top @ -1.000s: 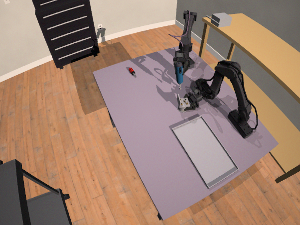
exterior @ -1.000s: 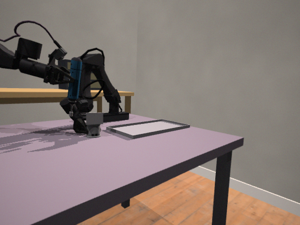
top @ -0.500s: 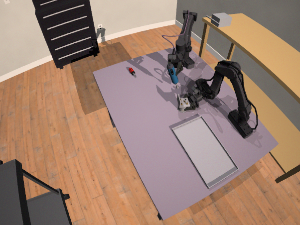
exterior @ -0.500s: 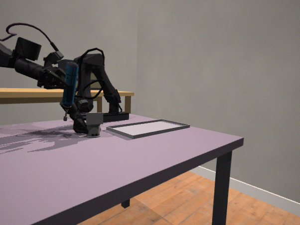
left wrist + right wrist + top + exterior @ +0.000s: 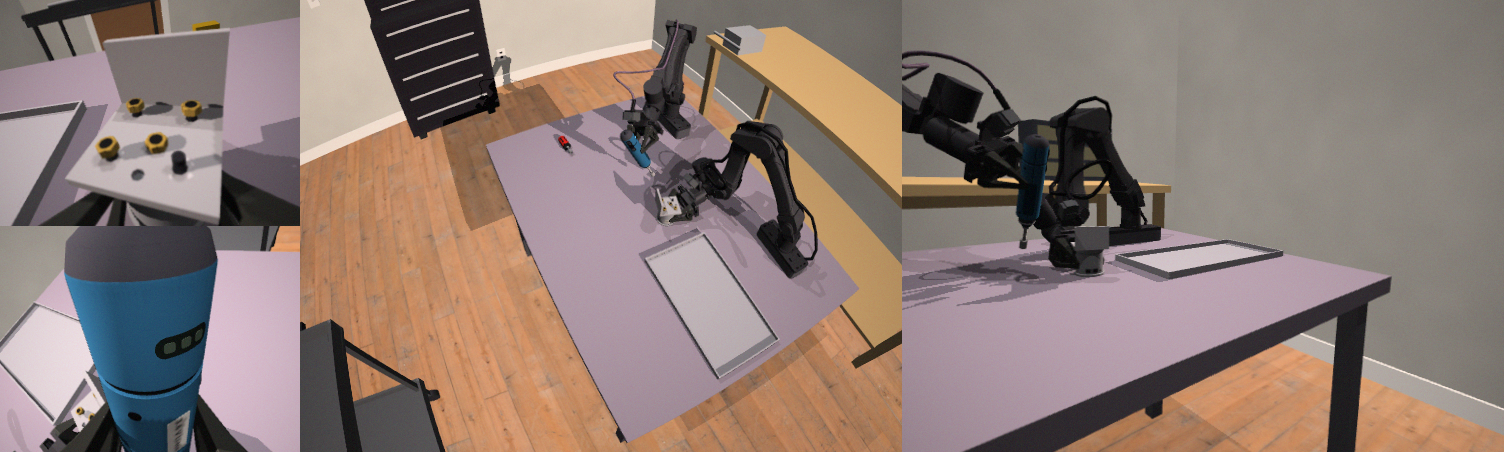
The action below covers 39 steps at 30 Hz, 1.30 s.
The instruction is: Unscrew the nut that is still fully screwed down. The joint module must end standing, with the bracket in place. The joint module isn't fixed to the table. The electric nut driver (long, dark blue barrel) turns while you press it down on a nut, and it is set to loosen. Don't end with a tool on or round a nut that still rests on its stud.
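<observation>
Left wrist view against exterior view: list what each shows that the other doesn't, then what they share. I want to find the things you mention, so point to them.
Only the left wrist view: four gold hex nuts (image 5: 675,206) (image 5: 156,143) (image 5: 80,411), a dark stud with no nut (image 5: 179,161) and a round hole (image 5: 137,174) in the bracket.

Only the exterior view: the electric nut driver (image 5: 636,148) (image 5: 1033,180) (image 5: 145,326), held upright by the right gripper (image 5: 642,142) (image 5: 1029,186) (image 5: 154,401).

Both: the bracket (image 5: 671,212) (image 5: 1092,238) (image 5: 167,67) (image 5: 92,401), the shallow tray (image 5: 682,317) (image 5: 1172,274) (image 5: 47,165) (image 5: 27,392) and the tabletop (image 5: 580,225) (image 5: 1202,315) (image 5: 50,82) (image 5: 255,351).
</observation>
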Available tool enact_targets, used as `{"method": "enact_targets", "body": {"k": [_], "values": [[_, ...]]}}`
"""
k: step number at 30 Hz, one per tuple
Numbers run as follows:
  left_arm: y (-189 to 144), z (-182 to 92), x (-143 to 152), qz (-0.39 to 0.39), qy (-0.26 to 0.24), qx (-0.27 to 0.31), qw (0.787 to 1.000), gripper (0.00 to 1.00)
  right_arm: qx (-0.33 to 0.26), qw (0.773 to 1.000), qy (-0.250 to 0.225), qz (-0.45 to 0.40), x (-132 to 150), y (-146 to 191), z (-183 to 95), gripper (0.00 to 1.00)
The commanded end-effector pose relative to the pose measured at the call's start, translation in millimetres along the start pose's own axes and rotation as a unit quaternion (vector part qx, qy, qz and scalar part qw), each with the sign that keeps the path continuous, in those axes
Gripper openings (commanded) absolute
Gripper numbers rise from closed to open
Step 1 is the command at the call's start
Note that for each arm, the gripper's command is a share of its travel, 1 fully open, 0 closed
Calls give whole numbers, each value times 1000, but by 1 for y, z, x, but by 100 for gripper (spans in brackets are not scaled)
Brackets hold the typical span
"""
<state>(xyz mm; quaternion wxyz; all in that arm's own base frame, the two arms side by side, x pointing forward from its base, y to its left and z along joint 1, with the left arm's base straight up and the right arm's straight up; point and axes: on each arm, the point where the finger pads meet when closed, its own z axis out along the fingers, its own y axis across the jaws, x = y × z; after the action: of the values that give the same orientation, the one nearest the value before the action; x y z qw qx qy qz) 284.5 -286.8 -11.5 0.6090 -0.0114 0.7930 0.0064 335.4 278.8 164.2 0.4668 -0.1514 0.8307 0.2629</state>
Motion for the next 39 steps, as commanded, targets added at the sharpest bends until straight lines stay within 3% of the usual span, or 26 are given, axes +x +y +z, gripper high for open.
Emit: {"method": "enact_targets", "body": {"k": [1,4,16,21,33,38,39], "values": [[0,0,-2,0,-2,-1,1000,59,-19,998,-63,20,-50,13,-6,42],[0,0,-2,0,-2,-1,1000,59,-27,998,-62,17,-49,21,-7,42],[0,0,-2,0,-2,-1,1000,59,42,994,-12,99,-33,-34,3,42],[0,0,-2,0,-2,-1,1000,59,27,995,-25,94,-42,-22,-5,42],[0,0,-2,0,-2,-1,1000,59,101,978,25,181,-21,-75,-6,42],[0,0,-2,0,-2,-1,1000,59,88,980,17,176,-26,-66,-4,42],[0,0,-2,0,-2,-1,1000,59,100,977,17,187,-26,-77,-6,42]]}}
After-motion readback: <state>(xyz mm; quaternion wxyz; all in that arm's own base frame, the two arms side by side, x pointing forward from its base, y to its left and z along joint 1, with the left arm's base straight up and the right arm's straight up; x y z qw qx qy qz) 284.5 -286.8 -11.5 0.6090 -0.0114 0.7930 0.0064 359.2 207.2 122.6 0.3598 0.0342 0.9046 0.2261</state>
